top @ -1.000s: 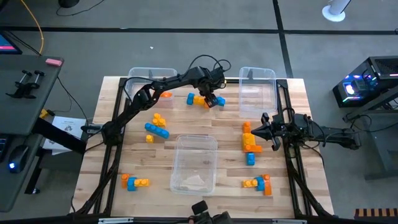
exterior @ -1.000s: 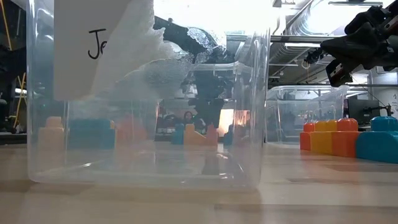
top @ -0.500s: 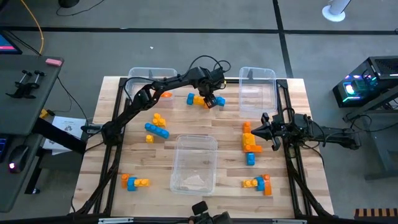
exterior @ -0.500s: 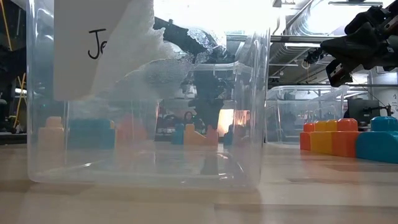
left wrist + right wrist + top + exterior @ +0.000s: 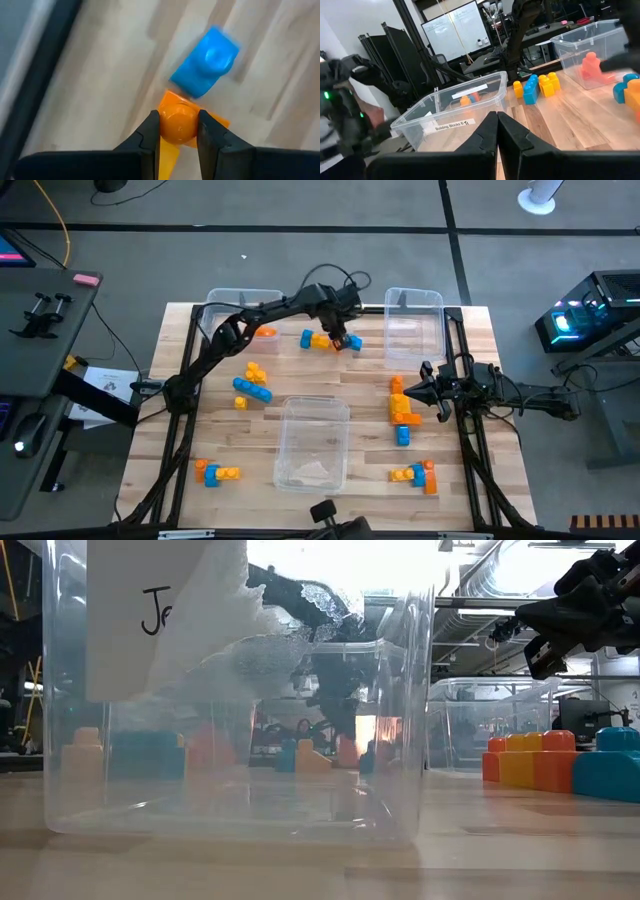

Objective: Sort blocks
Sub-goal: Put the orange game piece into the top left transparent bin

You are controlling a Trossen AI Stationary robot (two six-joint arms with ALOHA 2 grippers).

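A wooden tabletop is seen from above, framed by dark rails. Three clear bins are set on it: one near the centre toward six o'clock, one at the eleven o'clock corner with an orange block inside, and one at the one o'clock corner. The left arm is stretched from nine o'clock across to the twelve o'clock edge, where the left pincer is lowered over a small cluster between the two far bins. In the left wrist view the left pincer is clamped on the round stud of an orange block, with a blue block lying just beside it on the wood. The right arm is held in from three o'clock, and the right pincer is clenched with nothing in it, hovering just beside an orange and yellow cluster with a blue brick at its near end. The remaining blocks are scattered about: a yellow and blue group at nine o'clock, a mixed cluster at seven o'clock, and another at five o'clock.
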